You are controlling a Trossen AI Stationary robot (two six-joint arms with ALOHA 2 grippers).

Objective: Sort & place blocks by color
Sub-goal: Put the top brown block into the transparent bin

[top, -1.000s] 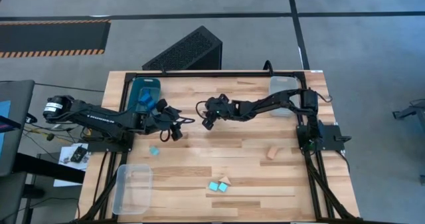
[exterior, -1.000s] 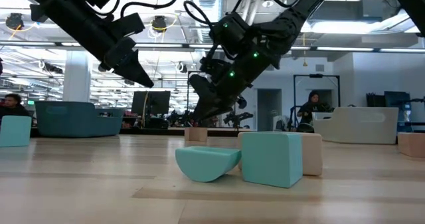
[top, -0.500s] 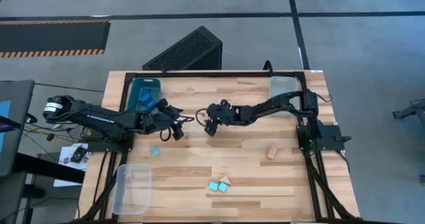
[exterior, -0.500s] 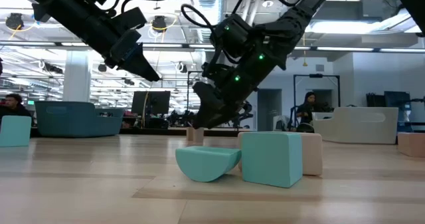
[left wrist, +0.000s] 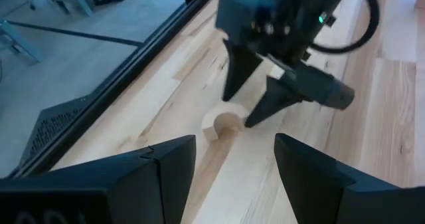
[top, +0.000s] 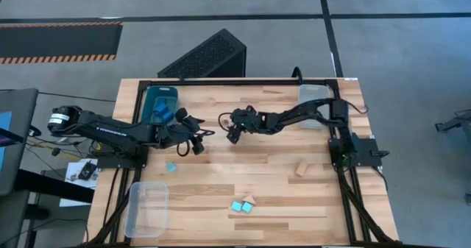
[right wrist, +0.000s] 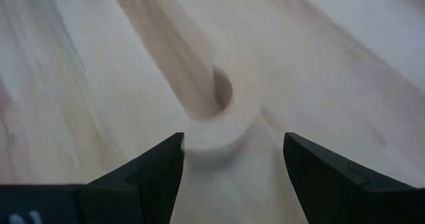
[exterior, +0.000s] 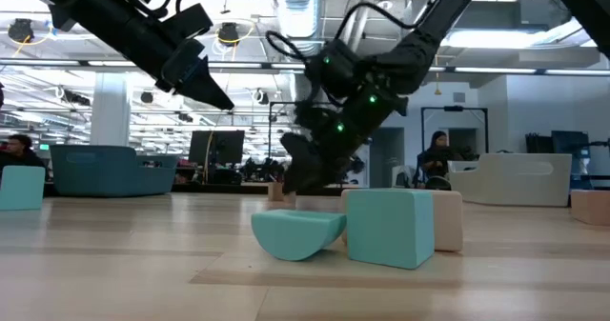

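While open, right hand [left wrist: 247, 108] straddles a tan arch block [left wrist: 221, 124]

Three bins stand on the table [top: 221, 182]: one teal bin [top: 163, 90] and two clear bins [top: 313, 93] [top: 147, 207], both well apart from it. Three turquoise blocks [top: 171, 167] [top: 236, 206] [top: 247, 208] and three tan blocks [top: 223, 121] [top: 300, 168] [top: 249, 199] [top: 272, 92] lie outside the teal bin. Blue blocks [top: 160, 112] inside it cannot be counted.

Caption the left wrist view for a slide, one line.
Seen past the open left gripper, the right gripper reaches down with fingers spread around a pale arch-shaped wooden block on the table.
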